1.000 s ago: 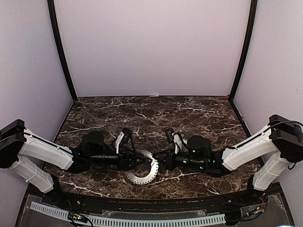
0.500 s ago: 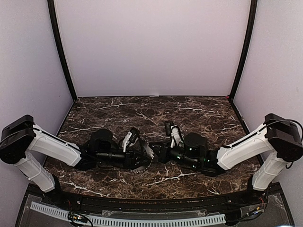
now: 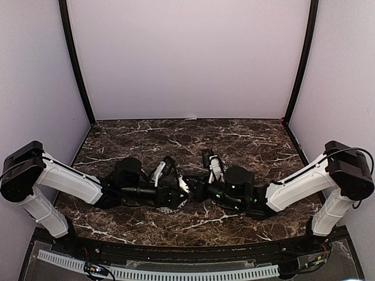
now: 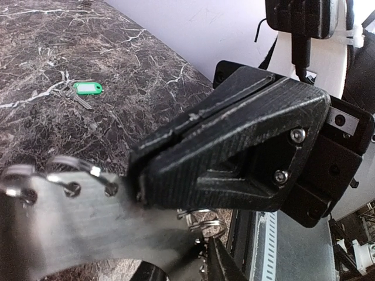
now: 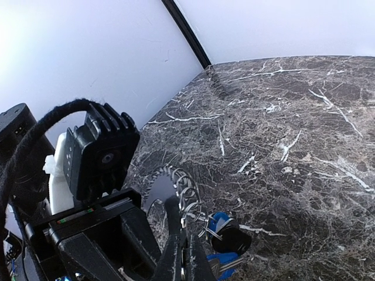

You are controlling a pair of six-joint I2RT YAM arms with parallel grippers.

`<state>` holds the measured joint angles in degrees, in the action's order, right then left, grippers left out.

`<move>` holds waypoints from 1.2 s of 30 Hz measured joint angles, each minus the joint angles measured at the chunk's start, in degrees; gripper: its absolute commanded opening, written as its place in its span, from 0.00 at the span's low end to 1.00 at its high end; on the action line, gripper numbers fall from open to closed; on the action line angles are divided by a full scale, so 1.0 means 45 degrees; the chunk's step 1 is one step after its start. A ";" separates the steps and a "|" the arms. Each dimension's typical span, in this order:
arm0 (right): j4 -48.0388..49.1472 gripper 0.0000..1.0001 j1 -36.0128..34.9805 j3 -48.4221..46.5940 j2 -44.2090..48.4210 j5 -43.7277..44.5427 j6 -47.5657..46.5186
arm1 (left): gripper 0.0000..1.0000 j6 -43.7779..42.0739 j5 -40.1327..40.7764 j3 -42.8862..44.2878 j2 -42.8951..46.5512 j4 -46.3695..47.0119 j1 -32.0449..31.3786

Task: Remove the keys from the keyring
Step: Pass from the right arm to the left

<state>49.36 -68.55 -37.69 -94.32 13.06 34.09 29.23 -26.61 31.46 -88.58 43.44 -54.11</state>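
1. Partway there: the green key (image 4: 87, 88) lies loose on the counter (image 4: 35, 47). The blue keys (image 5: 221, 225) hang on the keyring (image 4: 76, 219), held mid-counter between the arms.
2. Right end effector (image 4: 139, 175) looks pressed together on the keyring's rim. For the left end effector (image 3: 176, 193), I can't tell.
3. Only the left wrist view shows the green key, and only the right wrist view shows the blue ones.

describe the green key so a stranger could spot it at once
On the dark marble table, look beyond the toothed ring in the left wrist view. The green key lies flat on bare stone, apart from the ring. Unlike the blue keys bunched by the ring, its head is green and it lies alone.
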 measured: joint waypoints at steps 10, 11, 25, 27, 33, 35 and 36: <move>0.0665 0.21 -0.0087 0.0194 -0.0087 0.0301 -0.0442 | 0.00 0.0335 -0.0466 0.0029 0.0019 -0.0180 0.0175; 0.0835 0.34 -0.0112 0.0282 -0.0078 0.0330 -0.0510 | 0.00 0.0330 -0.0525 0.0029 0.0053 -0.0253 0.0155; 0.2259 0.76 -0.0126 0.1812 0.2973 -0.0923 -0.2875 | 0.00 -0.0228 -0.4998 0.0593 0.1413 -0.2399 0.1141; 0.2783 0.75 -0.0126 0.2409 0.3381 -0.1248 -0.3264 | 0.00 -0.0316 -0.5785 0.1035 0.1501 -0.3162 0.1292; 0.2803 0.70 -0.0277 0.3181 0.3939 -0.1603 -0.4027 | 0.00 -0.0738 -0.8184 0.2492 0.2084 -0.6057 0.1379; 0.2681 0.68 -0.0593 0.3186 0.3944 -0.1501 -0.4376 | 0.00 -0.0996 -0.8786 0.2919 0.2191 -0.7009 0.1423; 0.2608 0.67 -0.0797 0.3186 0.3944 -0.1447 -0.4571 | 0.00 -0.1078 -0.9141 0.3123 0.2244 -0.7499 0.1472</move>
<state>61.10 -72.14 -23.35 -76.58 6.55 13.52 24.38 -67.75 45.52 -78.48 9.69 -47.48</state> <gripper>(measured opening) 0.690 0.099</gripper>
